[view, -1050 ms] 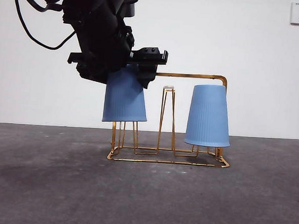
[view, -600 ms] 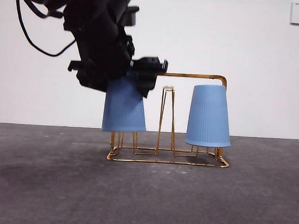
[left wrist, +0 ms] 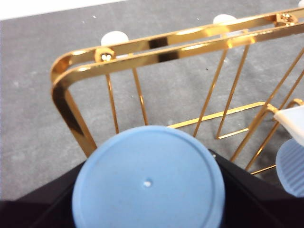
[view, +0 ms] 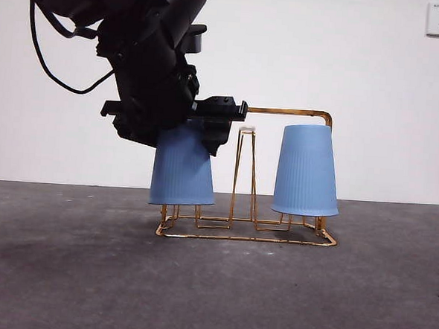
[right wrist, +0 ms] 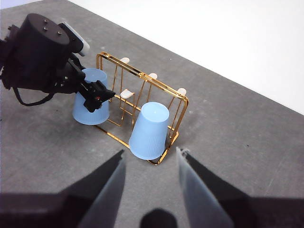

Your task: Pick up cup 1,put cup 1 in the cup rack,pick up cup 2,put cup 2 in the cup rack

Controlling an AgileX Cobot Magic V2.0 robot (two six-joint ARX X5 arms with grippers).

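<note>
Rack [view: 286, 112]: two inverted blue cups on prongs | right cup [view: 306, 171]: free | left cup [view: 182, 170]: clamped by left end effector [view: 195, 129] | right end effector [right wrist: 149, 185]: partly open, well apart above tabletop [view: 212, 283]

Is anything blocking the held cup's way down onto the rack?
Nothing visible does. The left end effector holds the inverted blue cup over the cup rack's end prongs; the second cup sits apart at the other end.
</note>
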